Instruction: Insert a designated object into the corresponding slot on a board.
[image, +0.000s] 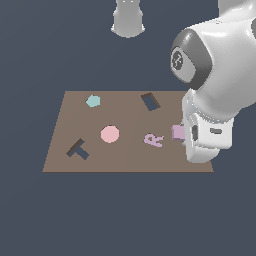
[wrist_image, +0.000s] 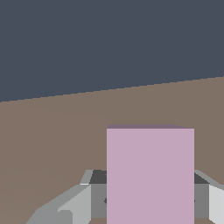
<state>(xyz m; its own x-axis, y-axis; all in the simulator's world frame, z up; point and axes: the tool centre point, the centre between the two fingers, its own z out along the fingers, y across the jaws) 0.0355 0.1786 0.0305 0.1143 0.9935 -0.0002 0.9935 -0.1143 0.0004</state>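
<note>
1. I am working at the board's edge on the exterior view's right, w/ my gripper down at the block.
2. In the wrist view the block is filling the space between my fingers; one finger is showing on each side of it, so I am judging that I am pinching the block, though the contact itself is hidden.
3. I cannot tell if the block is resting on the board or is already lifted a little; the arm is covering its right side in the exterior view.
4. The block is sitting just beside the letter R, on the R's side toward the exterior view's right.
5. The slot is dark and nothing is in it. It is lying well apart from the block, farther back on the board and slanted.
6. So I am judging: approach done, grasp probably done. Left to do: lifting, carrying to the slot, turning the block to match the slant, lowering it in, releasing.
7. The T cut-out, disc and pentagon are lying on the other half, away from my way.
</note>
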